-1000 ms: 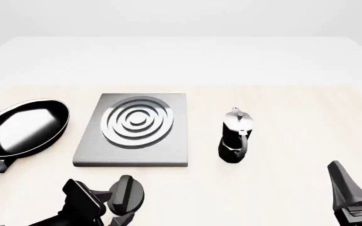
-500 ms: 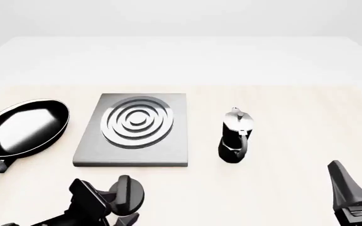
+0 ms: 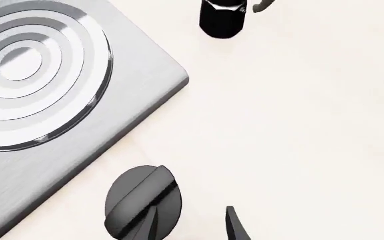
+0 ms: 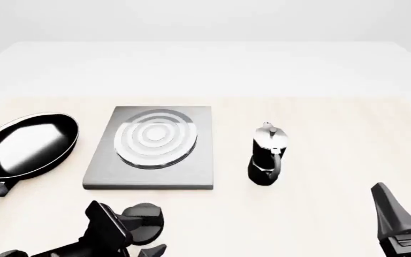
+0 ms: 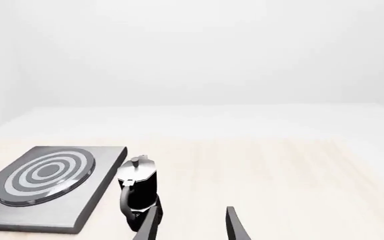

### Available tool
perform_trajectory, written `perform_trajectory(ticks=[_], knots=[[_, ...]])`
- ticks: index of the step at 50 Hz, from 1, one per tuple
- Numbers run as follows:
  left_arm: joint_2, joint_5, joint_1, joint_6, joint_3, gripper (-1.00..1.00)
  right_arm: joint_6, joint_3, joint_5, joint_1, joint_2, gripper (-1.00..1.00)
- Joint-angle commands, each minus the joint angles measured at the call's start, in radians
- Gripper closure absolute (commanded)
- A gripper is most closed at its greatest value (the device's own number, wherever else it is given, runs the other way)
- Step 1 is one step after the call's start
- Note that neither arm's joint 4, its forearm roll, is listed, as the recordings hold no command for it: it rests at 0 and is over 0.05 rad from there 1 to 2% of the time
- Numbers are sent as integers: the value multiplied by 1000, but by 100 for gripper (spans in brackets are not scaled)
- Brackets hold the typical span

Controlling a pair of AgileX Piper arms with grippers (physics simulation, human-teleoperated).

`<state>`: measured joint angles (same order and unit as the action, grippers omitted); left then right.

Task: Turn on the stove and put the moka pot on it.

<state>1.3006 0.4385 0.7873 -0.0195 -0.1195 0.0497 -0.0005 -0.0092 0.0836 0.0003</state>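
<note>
The stove [image 4: 98,174] is a grey slab with a ringed burner [image 4: 155,138], left of centre; it also shows as the stove [image 3: 122,100] and the stove [image 5: 98,200]. Its black oval knob [image 4: 147,220] lies in front of the slab. My left gripper [image 4: 147,236] is open at the knob [image 3: 135,192], one finger lying across its edge. The moka pot [image 4: 267,155] stands upright on the table right of the stove, untouched. In the wrist views I see the moka pot [image 3: 222,20] and the moka pot [image 5: 138,192]. My right gripper [image 4: 405,206] is open at the near right, empty.
A glossy black frying pan [image 4: 27,144] lies left of the stove, its handle pointing toward the near left edge. The pale table [image 4: 320,118] stretches far beyond the stove and pot.
The left gripper has shifted slightly right and toward me at the knob, and the knob's ridge has turned. The burner rings look paler than before. The right arm is unmoved.
</note>
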Motion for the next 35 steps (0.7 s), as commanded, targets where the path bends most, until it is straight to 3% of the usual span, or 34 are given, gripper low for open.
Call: perform_trajectory(ticks=[1,10,17,20,26,35], knots=[[-57,-50,3,4,-14,-100,5,0,0,6,0,-100],[-139,-113,-25,8,-14,-100,4,0,1,2,0,-100],[-282,-232,-47,3,1,-100,1,0,2,0,0,-100],[-480,-413,-67,21,-30,-100,5,0,15,-11,0,-100],[-711,-680,-75,36,-126,-100,-5,0,18,-7,0,-100],[-946,-913,-216,104,-282,-100,-15,-6,14,17,3,-100]])
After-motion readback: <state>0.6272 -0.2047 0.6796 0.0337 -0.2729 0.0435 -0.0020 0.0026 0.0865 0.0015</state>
